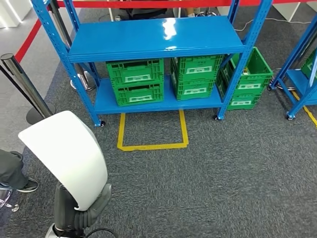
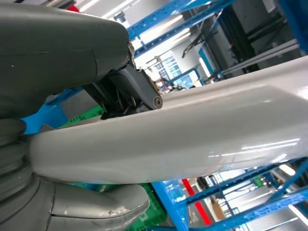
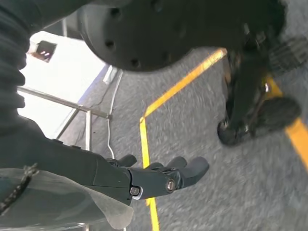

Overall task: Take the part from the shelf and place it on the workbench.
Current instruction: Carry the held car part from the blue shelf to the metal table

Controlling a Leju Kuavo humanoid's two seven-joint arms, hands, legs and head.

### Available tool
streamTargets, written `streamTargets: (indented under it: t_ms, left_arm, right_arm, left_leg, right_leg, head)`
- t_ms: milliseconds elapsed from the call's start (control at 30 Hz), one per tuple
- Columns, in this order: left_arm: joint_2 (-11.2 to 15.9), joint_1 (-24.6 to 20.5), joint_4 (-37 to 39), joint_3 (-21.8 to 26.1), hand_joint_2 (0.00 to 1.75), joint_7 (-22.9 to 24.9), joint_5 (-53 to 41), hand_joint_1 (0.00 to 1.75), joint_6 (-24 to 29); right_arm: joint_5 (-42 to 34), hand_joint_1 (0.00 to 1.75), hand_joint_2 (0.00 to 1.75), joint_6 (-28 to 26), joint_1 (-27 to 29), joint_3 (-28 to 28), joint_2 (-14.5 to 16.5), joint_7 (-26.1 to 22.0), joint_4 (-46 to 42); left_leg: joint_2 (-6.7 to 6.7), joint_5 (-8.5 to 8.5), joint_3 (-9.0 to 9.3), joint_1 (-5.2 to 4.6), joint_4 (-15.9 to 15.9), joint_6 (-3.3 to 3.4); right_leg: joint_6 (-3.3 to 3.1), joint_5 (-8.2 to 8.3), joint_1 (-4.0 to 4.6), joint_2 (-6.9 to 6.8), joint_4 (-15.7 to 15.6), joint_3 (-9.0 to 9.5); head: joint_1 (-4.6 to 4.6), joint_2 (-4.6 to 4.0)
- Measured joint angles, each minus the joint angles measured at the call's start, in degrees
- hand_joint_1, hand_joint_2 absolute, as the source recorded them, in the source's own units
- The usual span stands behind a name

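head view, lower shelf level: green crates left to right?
Left stack of two green crates → middle stack of two green crates → angled green crates at the rack's right post, sticking out past the blue rack.

Open carpet (image 1: 209,183) ahead, blue shelf (image 1: 157,39), green crates (image 1: 136,82) beyond

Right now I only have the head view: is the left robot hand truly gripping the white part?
Observer: Yes. On the left wrist view, the left robot hand has dark fingers on one face of the white part and its thumb on the other.
Operator: And the right robot hand?
Observer: The right robot hand holds nothing, fingers stretched out.
Operator: What's beyond it?
Observer: Grey carpet with a yellow tape line.
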Motion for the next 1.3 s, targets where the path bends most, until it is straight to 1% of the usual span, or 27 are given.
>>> streamTargets:
  t_ms: [67,100,133,167,200,233,267,333,367,433,467,533,600,633,700,733,767,833,900,967,1000,1067,1133,1167,1200,1233,1300]
  left_arm:
    - [0.0,-0.04,0.13,-0.01,1.75,-0.16,0.07,1.75,-0.21]
    - [0.0,-0.07,0.22,-0.02,1.75,-0.25,0.08,1.75,-0.31]
    - [0.0,-0.13,0.31,-0.02,1.75,-0.3,0.09,1.75,-0.41]
    - [0.0,-0.21,0.41,-0.02,1.75,-0.35,0.1,1.75,-0.54]
    - [-0.01,-0.29,0.48,-0.02,1.75,-0.4,0.1,1.75,-0.67]
    - [-0.01,-0.38,0.54,-0.02,1.75,-0.43,0.14,1.75,-0.83]
    - [-0.03,-0.5,0.56,-0.02,1.75,-0.47,0.22,1.75,-0.99]
    - [-0.08,-0.69,0.58,0.0,1.75,-0.57,0.41,1.75,-1.34]
    - [-0.1,-0.78,0.61,0.02,1.75,-0.62,0.5,1.75,-1.5]
    - [-0.14,-0.9,0.69,0.05,1.75,-0.73,0.76,1.75,-1.93]
    - [-0.17,-0.96,0.73,0.07,1.75,-0.82,0.9,1.75,-2.18]
    - [-0.32,-1.04,0.78,0.13,1.75,-1.1,1.08,1.75,-2.67]
    - [-0.46,-1.04,0.8,0.19,1.75,-1.48,1.24,1.75,-3.13]
    - [-0.5,-1.05,0.81,0.21,1.75,-1.68,1.38,1.75,-3.35]
    - [-0.55,-1.1,0.89,0.23,1.75,-2.08,1.72,1.75,-3.75]
    - [-0.56,-1.14,0.93,0.26,1.75,-2.25,1.87,1.75,-3.95]
    - [-0.59,-1.2,0.97,0.28,1.75,-2.41,1.99,1.75,-4.11]
    - [-0.66,-1.3,0.99,0.36,1.75,-2.68,2.14,1.75,-4.34]
    - [-0.72,-1.38,0.99,0.43,1.75,-2.85,2.18,1.75,-4.43]
    - [-0.74,-1.43,1.01,0.44,1.75,-2.91,2.22,1.75,-4.47]
    - [-0.75,-1.39,1.02,0.44,1.75,-2.92,2.25,1.75,-4.49]
    - [-0.7,-1.2,1.06,0.51,1.75,-2.93,2.35,1.75,-4.51]
    - [-0.64,-1.01,1.14,0.6,1.75,-2.93,2.44,1.75,-4.56]
    - [-0.63,-0.97,1.19,0.61,1.75,-2.93,2.48,1.75,-4.58]
    - [-0.61,-0.97,1.23,0.62,1.75,-2.93,2.49,1.75,-4.62]
    - [-0.6,-0.97,1.26,0.63,1.75,-2.93,2.5,1.75,-4.63]
    - [-0.57,-0.93,1.27,0.64,1.75,-2.93,2.54,1.75,-4.66]
  right_arm:
    - [0.38,0.0,1.75,0.11,0.02,-0.55,0.13,0.03,-0.24]
    - [0.54,0.0,1.75,0.18,0.01,-0.75,0.16,0.03,-0.31]
    - [0.72,0.0,1.75,0.25,0.01,-0.94,0.22,0.03,-0.37]
    - [0.92,0.0,1.75,0.31,0.01,-1.16,0.29,0.03,-0.43]
    - [1.09,0.0,1.75,0.36,0.01,-1.4,0.36,0.03,-0.5]
    - [1.24,0.0,1.75,0.39,0.0,-1.64,0.44,0.03,-0.57]
    - [1.39,0.0,1.75,0.42,-0.02,-1.87,0.54,0.03,-0.65]
    - [1.71,0.0,1.75,0.49,-0.16,-2.25,0.72,0.03,-0.84]
    - [1.87,0.0,1.75,0.55,-0.22,-2.46,0.79,0.02,-0.94]
    - [2.2,0.0,1.75,0.7,-0.11,-2.98,0.87,-0.03,-1.06]
    - [2.43,0.0,1.75,0.76,-0.01,-3.27,0.87,-0.05,-1.09]
    - [3.09,0.0,1.75,0.85,0.09,-3.85,0.87,0.1,-1.16]
    - [3.82,0.0,1.75,0.96,0.05,-4.42,0.91,0.41,-1.21]
    - [4.09,0.0,1.75,1.04,0.03,-4.73,0.95,0.53,-1.23]
    - [4.66,0.0,1.75,1.15,-0.01,-5.3,1.03,0.56,-1.25]
    - [4.91,0.0,1.75,1.18,-0.05,-5.59,1.04,0.56,-1.28]
    - [5.16,0.0,1.75,1.18,-0.12,-5.84,1.05,0.57,-1.36]
    - [5.48,0.0,1.75,1.19,-0.44,-6.25,1.06,0.65,-1.62]
    - [5.79,0.0,1.75,1.15,-0.71,-6.66,1.1,0.55,-1.78]
    - [6.19,0.0,1.75,1.05,-0.53,-7.28,1.25,0.19,-1.8]
    - [6.39,0.0,1.75,0.95,-0.38,-7.58,1.32,0.1,-1.81]
    - [6.78,0.0,1.75,0.83,-0.24,-8.01,1.4,0.38,-1.86]
    - [7.35,0.0,1.75,0.8,-0.24,-8.46,1.49,0.61,-1.91]
    - [7.67,0.0,1.75,0.81,-0.21,-8.74,1.56,0.6,-1.94]
    - [7.96,0.0,1.75,0.81,-0.15,-9.05,1.64,0.62,-1.98]
    - [8.16,0.0,1.75,0.81,-0.09,-9.29,1.73,0.64,-2.03]
    - [8.45,0.0,1.75,0.8,-0.03,-9.55,2.05,0.69,-2.09]
  left_leg:
    - [-0.14,-6.22,-0.79,0.47,5.9,-0.8]
    - [-0.14,-8.3,-0.97,0.72,9.34,-1.1]
    - [-0.14,-8.71,-0.77,0.93,11.88,-1.33]
    - [-0.14,-7.71,-0.06,1.12,13.13,-1.5]
    - [-0.18,-5.72,1.37,1.28,12.47,-1.58]
    - [-0.42,-3.81,3.59,1.41,10.05,-1.58]
    - [-1.1,-3.1,6.54,1.44,6.05,-1.42]
    - [-2.44,-4.24,11.74,1.36,-2.2,-0.9]
    - [-2.79,-5.13,12.98,1.22,-4.65,-0.65]
    - [-2.05,-4.84,12.54,1.1,-5.71,-0.03]
    - [-1.51,-4.29,11.93,1.12,-5.78,0.42]
    - [-0.28,-2.97,10.5,1.24,-5.95,1.38]
    - [0.89,-1.72,8.88,1.06,-5.88,1.77]
    - [1.55,-1.1,8.0,0.99,-5.77,1.76]
    - [2.93,-0.03,6.18,0.91,-5.29,1.59]
    - [3.54,0.37,5.33,0.9,-4.93,1.4]
    - [4.08,0.68,4.69,0.85,-4.48,1.18]
    - [5.07,1.04,3.92,0.62,-3.42,0.63]
    - [6.22,1.4,3.75,0.51,-2.84,0.01]
    - [6.01,1.14,3.46,0.78,-2.59,-0.9]
    - [4.8,-0.1,3.08,0.9,-1.59,-1.39]
    - [1.74,-4.69,1.53,0.99,3.62,-2.01]
    - [0.52,-8.66,-0.31,0.99,10.67,-1.85]
    - [0.38,-9.03,-0.49,0.96,12.54,-1.61]
    - [0.27,-8.16,0.19,0.91,12.33,-1.28]
    - [-0.07,-6.31,1.7,0.81,10.07,-0.79]
    - [-2.22,-2.45,5.43,0.57,3.1,0.7]
  right_leg:
    - [-0.63,1.3,-0.09,-0.1,0.06,-1.42]
    - [-0.7,1.97,-0.09,-0.11,0.19,-2.17]
    - [-0.67,2.66,-0.11,-0.1,0.39,-3.06]
    - [-0.59,3.35,-0.14,-0.05,0.68,-4.06]
    - [-0.46,3.99,-0.18,0.05,1.06,-5.23]
    - [-0.26,4.59,-0.23,0.24,1.45,-6.35]
    - [0.04,5.14,-0.23,0.52,1.82,-7.33]
    - [0.77,6.39,-0.25,1.2,2.25,-8.67]
    - [1.16,7.14,-0.31,1.57,2.23,-9.13]
    - [1.88,8.34,-0.49,2.17,1.96,-9.89]
    - [2.09,7.73,-0.56,2.08,2.25,-10.34]
    - [2.3,3.07,-0.66,1.36,5.81,-11.74]
    - [2.57,-1.99,-0.65,0.89,13.13,-13.4]
    - [2.73,-2.41,-0.65,0.85,16.68,-13.87]
    - [2.95,1.08,-0.66,0.58,19.79,-13.03]
    - [2.97,3.15,-0.66,0.05,18.5,-11.17]
    - [2.93,3.89,-0.66,-1.13,15.32,-8.26]
    - [2.61,1.28,-0.45,-3.71,6.09,-1.4]
    - [1.78,-1.51,-0.15,-4.22,0.78,1.63]
    - [0.66,-1.34,-0.14,-3.18,0.4,0.97]
    - [0.17,-0.93,-0.15,-2.76,0.39,0.56]
    - [-0.61,0.0,-0.06,-1.82,0.38,-0.4]
    - [-1.0,0.77,0.25,-0.55,0.51,-1.23]
    - [-1.07,1.09,0.42,0.19,0.66,-1.55]
    - [-1.1,1.35,0.61,0.97,0.84,-1.79]
    - [-1.13,1.53,0.81,1.76,1.02,-1.96]
    - [-1.08,1.75,1.1,3.22,1.31,-2.29]
  head:
    - [-0.19,0.01]
    - [-0.28,0.01]
    - [-0.31,0.01]
    - [-0.37,0.01]
    - [-0.4,0.01]
    - [-0.44,0.01]
    - [-0.44,0.01]
    - [-0.44,0.01]
    - [-0.44,0.01]
    - [-0.46,0.01]
    - [-0.37,0.0]
    - [-0.04,0.01]
    - [0.19,0.01]
    - [0.21,0.01]
    - [0.23,0.01]
    - [0.23,0.01]
    - [0.25,0.01]
    - [0.2,0.01]
    - [0.01,0.01]
    - [-0.17,0.01]
    - [-0.22,0.01]
    - [-0.36,0.01]
    - [-0.42,0.01]
    - [-0.43,0.01]
    - [-0.44,0.01]
    - [-0.45,0.01]
    - [-0.29,0.01]
